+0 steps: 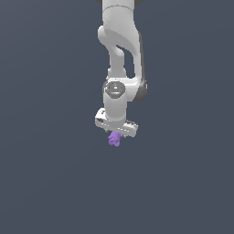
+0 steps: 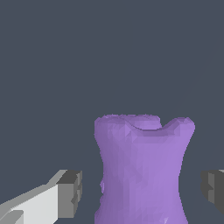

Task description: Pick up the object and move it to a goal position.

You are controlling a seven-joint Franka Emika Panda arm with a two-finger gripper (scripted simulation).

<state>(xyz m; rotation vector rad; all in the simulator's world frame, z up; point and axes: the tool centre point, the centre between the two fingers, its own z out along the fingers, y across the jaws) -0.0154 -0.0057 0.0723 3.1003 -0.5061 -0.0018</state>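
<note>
The object point(image 1: 114, 139) is a small purple lumpy figurine, and in the exterior view it shows just below the white hand of my gripper point(image 1: 115, 133). In the wrist view the object point(image 2: 142, 170) fills the space between the two fingers of my gripper point(image 2: 141, 190). One dark fingertip point(image 2: 71, 192) stands off one flank of it and the other fingertip point(image 2: 213, 188) off the opposite flank. A narrow strip of background shows between each pad and the purple surface, so the jaws stand apart around it without visible contact. The exterior view does not show the fingers distinctly.
A plain dark grey-blue surface point(image 1: 45, 183) fills the background in both views. The white arm point(image 1: 119, 55) rises from the gripper to the exterior view's top edge. No other objects, containers or goal marker show.
</note>
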